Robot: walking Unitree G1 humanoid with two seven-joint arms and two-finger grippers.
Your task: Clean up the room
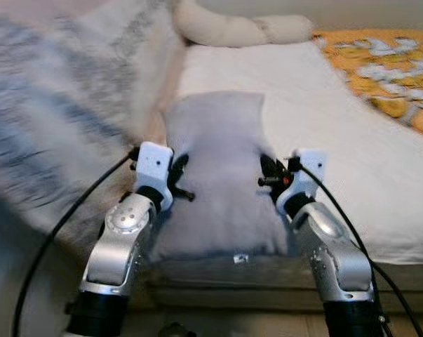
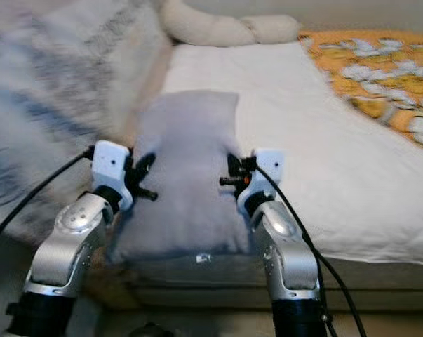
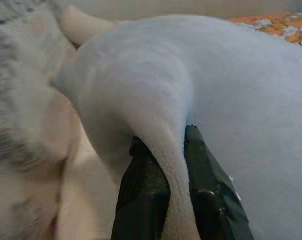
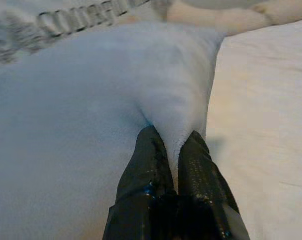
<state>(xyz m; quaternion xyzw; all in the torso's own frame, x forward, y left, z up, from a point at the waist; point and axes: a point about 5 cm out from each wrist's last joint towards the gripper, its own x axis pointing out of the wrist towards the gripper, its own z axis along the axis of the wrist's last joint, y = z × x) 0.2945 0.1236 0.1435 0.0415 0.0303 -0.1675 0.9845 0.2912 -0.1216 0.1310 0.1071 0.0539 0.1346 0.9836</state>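
A grey pillow [image 1: 218,168] is held up lengthwise in front of the bed, between both arms. My left gripper [image 1: 179,177] pinches the pillow's left side; in the left wrist view its black fingers [image 3: 145,195] are shut on a fold of the grey fabric [image 3: 166,150]. My right gripper [image 1: 267,175] grips the right side, and its fingers [image 4: 201,170] squeeze a ridge of the pillow [image 4: 90,115] in the right wrist view. The pillow's near end hangs in the air by the mattress edge.
The bed has a white sheet [image 1: 323,119]. A grey-and-white fuzzy blanket [image 1: 64,105] is heaped on the left, a knotted cream cushion [image 1: 232,28] lies at the head, and an orange patterned quilt [image 1: 386,70] covers the far right.
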